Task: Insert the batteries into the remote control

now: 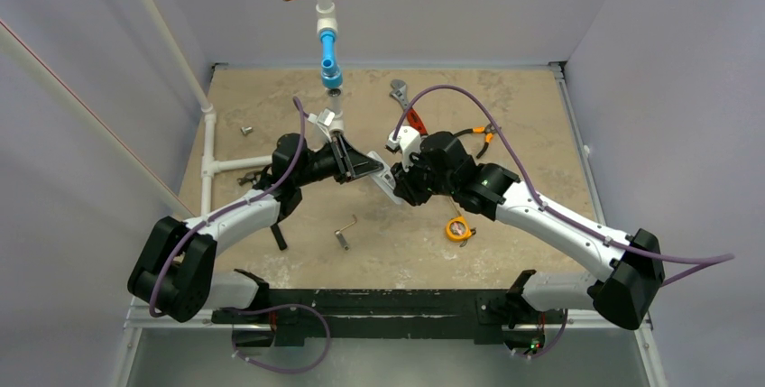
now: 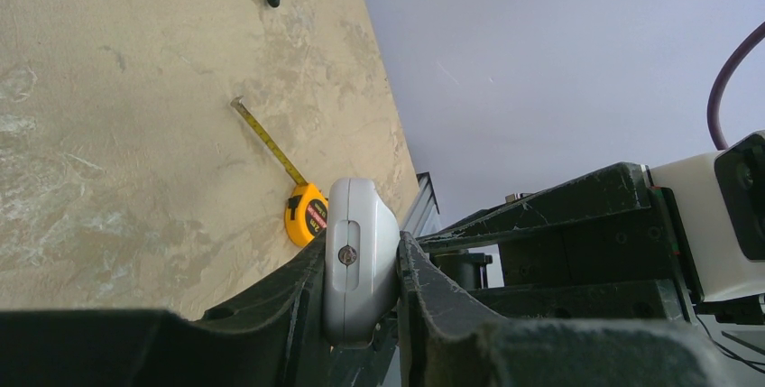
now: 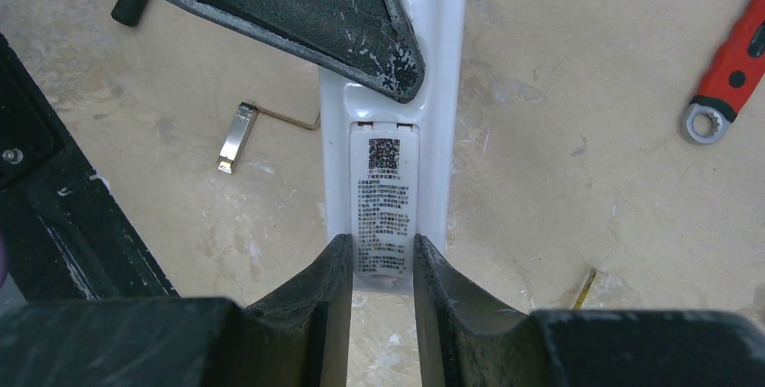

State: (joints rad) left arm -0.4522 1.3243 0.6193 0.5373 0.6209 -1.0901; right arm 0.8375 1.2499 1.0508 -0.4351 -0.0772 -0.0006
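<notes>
Remote control (image 3: 392,89): 1 | left end effector (image 2: 361,265): clamps it | right end effector (image 3: 382,270): narrow, grip unclear

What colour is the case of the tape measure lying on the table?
Yellow-orange. The tape measure shows best in the left wrist view, with its tape partly pulled out.

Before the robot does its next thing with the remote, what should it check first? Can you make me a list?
1. The left gripper holds the remote control firmly: ok, its jaws are shut on one end.
2. The remote's back faces the right wrist camera: ok.
3. The right gripper is lined up with the battery cover: ok, there is a finger on each side.
4. The right gripper is really pinching the cover: cannot tell.
5. The cover is off: not ok, it is on.
6. Batteries are ready nearby: cannot tell, none clearly seen.
</notes>
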